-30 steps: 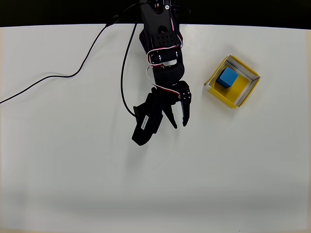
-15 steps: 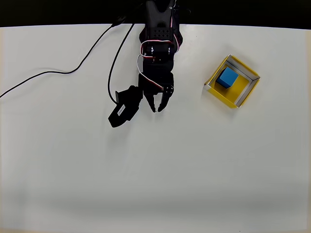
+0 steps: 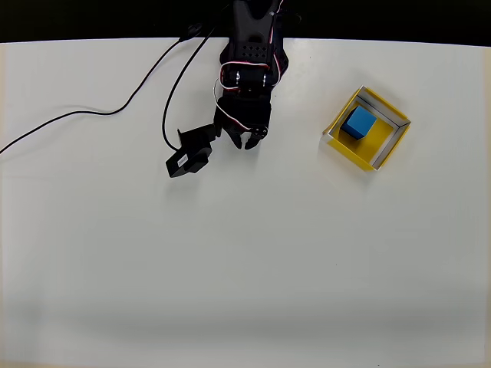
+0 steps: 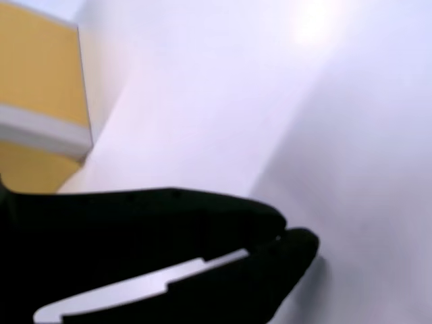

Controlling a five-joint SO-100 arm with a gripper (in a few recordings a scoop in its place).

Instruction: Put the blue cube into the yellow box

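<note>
Gripper (image 3: 247, 143) of the single black arm, seen from overhead, points down toward 6 o'clock above bare table, its two finger tips drawn together with nothing between them; in the wrist view the gripper (image 4: 287, 237) appears as a dark, blurred mass across the lower frame, the two tips meeting at the right. One blue cube (image 3: 359, 123) sits inside the one yellow box (image 3: 384, 148), toward the box's upper-left wall in the overhead view, with yellow floor visible at its 4 o'clock side. The box is a square tray turned diamond-wise on the table, its whitish wall edges showing along the upper sides; it lies at roughly 3 o'clock from the gripper and well apart from it. In the wrist view a yellow wall with a pale rim, the yellow box (image 4: 40, 74), occupies the upper-left corner, out of focus. A black block-shaped part of the arm (image 3: 189, 153) projects at about 8 o'clock from the gripper. One black cable (image 3: 92, 115) runs across the white table (image 3: 245, 276) from the left edge toward the arm's base at 12 o'clock. Red-and-white wires (image 3: 230, 73) loop over the arm's body.
</note>
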